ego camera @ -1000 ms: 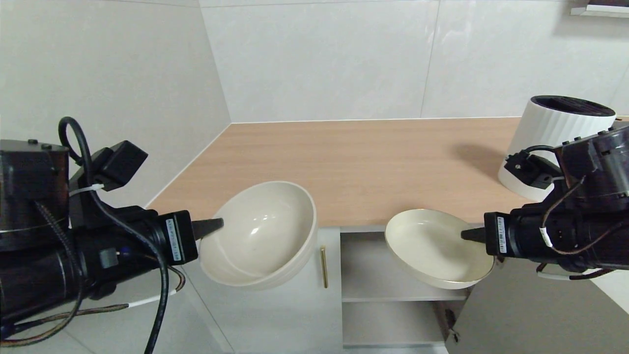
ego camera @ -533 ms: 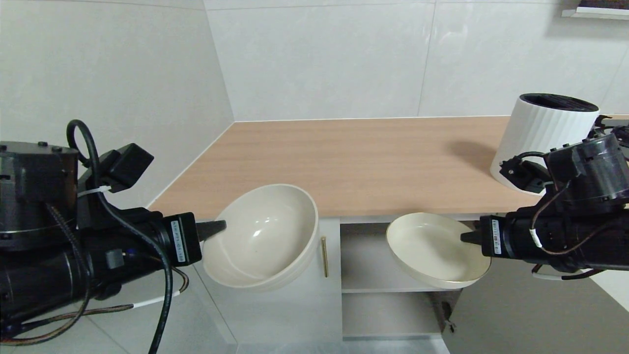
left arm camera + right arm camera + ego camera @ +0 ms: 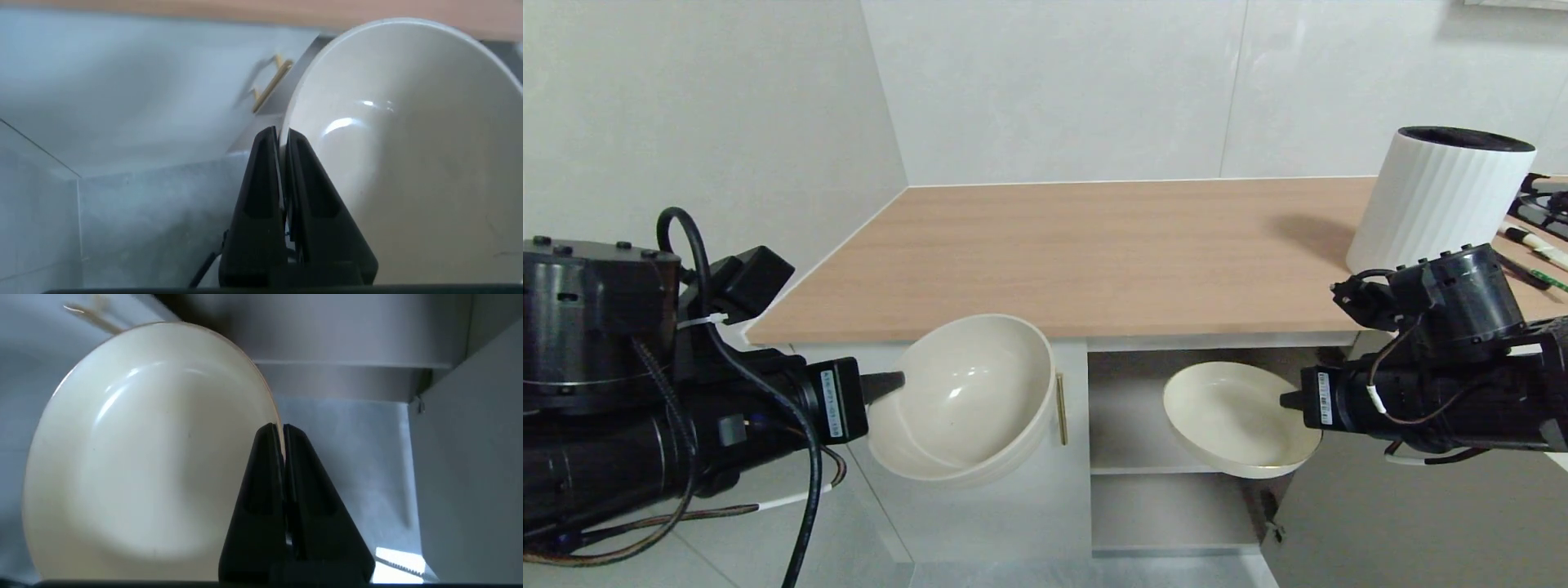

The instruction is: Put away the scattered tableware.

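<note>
Both grippers hang below the worktop (image 3: 1094,261) front edge. Left gripper (image 3: 894,380) clamps the bowl (image 3: 964,408) rim; right gripper (image 3: 1286,400) clamps the plate (image 3: 1229,416) rim.

Layout: bowl (image 3: 964,396) at left, in front of the closed cabinet door (image 3: 1013,523) below the countertop (image 3: 1094,253) edge, left gripper (image 3: 890,382) on its left rim. plate (image 3: 1237,416) at right, in front of the open cabinet's shelf (image 3: 1127,469), right gripper (image 3: 1286,400) on its right rim; door handle (image 3: 1061,408) between the two. Container (image 3: 1441,196) stands on the countertop, far right, behind the right gripper.
</note>
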Motion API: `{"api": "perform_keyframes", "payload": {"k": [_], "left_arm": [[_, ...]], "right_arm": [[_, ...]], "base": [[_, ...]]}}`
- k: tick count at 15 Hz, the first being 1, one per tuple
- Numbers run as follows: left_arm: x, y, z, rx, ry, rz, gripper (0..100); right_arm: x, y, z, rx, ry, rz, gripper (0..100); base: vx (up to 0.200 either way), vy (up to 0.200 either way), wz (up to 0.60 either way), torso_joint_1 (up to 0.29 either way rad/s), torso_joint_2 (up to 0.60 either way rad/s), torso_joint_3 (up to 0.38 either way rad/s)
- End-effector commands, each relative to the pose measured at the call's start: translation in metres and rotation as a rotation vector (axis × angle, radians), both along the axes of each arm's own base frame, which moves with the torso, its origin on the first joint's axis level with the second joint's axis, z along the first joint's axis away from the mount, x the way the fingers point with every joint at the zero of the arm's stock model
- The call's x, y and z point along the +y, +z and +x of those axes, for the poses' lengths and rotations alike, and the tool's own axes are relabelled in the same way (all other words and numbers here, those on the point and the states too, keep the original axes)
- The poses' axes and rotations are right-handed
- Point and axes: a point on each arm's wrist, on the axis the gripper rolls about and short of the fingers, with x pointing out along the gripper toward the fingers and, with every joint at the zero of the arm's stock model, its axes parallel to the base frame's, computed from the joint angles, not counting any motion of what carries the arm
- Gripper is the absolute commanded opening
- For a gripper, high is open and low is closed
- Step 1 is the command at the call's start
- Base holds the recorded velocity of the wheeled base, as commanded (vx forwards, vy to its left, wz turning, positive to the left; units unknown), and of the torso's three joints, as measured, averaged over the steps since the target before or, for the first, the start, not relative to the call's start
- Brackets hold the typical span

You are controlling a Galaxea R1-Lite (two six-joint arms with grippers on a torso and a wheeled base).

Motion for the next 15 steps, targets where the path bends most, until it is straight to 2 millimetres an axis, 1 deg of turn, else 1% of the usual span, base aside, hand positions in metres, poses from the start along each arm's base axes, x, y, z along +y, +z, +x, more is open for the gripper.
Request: {"api": "perform_keyframes", "payload": {"k": [1,6,11,13,15], "left_arm": [[-0.001,-0.002,0.002,0.008,0.000,0.003,0],[-0.002,-0.005,0.004,0.020,0.000,0.009,0],[-0.003,-0.007,0.006,0.030,-0.001,0.014,0],[-0.003,-0.007,0.006,0.030,0.000,0.014,0],[-0.003,-0.008,0.006,0.033,-0.001,0.016,0]], "right_arm": [[0.001,-0.008,0.005,0.027,-0.005,-0.014,0],[0.004,-0.016,0.010,0.048,-0.005,-0.024,0],[0.006,-0.024,0.015,0.068,-0.006,-0.035,0],[0.005,-0.024,0.015,0.063,-0.008,-0.035,0],[0.006,-0.024,0.016,0.055,-0.008,-0.031,0]], "base": [[0.000,0.000,0.00,-0.188,0.48,0.281],[0.000,0.000,0.00,-0.174,0.47,0.295],[0.000,0.000,0.00,-0.135,0.46,0.315],[0.000,0.000,0.00,-0.093,0.44,0.342],[0.000,0.000,0.00,-0.024,0.21,0.156]]}}
